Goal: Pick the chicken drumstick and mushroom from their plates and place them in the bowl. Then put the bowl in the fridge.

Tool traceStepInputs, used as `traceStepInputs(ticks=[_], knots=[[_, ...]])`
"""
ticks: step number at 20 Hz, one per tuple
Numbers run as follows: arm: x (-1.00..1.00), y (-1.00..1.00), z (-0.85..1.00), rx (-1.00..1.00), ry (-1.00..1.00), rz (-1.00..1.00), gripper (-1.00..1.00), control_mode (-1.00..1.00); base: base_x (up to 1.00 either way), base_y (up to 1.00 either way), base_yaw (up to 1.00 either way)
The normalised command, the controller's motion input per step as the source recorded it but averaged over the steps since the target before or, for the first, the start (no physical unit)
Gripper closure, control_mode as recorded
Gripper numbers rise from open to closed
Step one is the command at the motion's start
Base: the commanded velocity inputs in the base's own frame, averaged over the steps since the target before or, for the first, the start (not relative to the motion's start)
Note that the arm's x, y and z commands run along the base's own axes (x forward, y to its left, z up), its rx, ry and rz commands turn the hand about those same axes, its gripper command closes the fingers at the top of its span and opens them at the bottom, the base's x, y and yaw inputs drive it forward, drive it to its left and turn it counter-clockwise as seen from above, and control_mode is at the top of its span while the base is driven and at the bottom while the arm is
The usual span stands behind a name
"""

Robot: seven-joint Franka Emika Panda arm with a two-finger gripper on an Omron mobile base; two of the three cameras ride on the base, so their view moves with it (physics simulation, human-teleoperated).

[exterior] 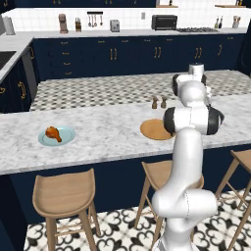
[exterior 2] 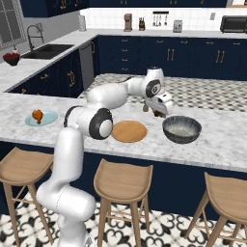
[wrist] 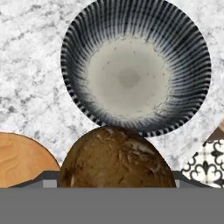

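Claw: gripper (exterior 2: 159,114) hangs above the counter between tan plate and bowl; jaws spread fairly wide and clamped on the mushroom (wrist: 117,158), which sits large and brown right at the fingertips in the hand view.
Counter: marble island top (exterior 2: 222,144) carrying both plates and the bowl.
Bowl: dark speckled bowl (exterior 2: 182,129), pale inside, nothing in it, just beyond the held mushroom.
Tan plate: (exterior 2: 129,131) bare, beside the bowl.
Blue plate: (exterior: 57,136) well apart, far along the counter.
Drumstick: chicken drumstick (exterior: 53,133) lying on the blue plate.
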Motion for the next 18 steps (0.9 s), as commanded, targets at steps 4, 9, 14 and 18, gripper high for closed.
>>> traceStepInputs(ticks=[4,9,14,18], knots=[[0.10,-0.85,-0.13,0.11,0.00,-0.01,1.00,-1.00,0.00,0.00,0.00],[0.43,-0.44,-0.25,0.03,0.02,0.00,1.00,-1.00,0.00,0.00,0.00],[0.13,-0.23,-0.46,0.04,0.04,0.00,-1.00,-1.00,0.00,0.00,0.00],[-0.20,0.00,-0.02,0.00,-0.01,0.00,-1.00,-1.00,0.00,0.00,0.00]])
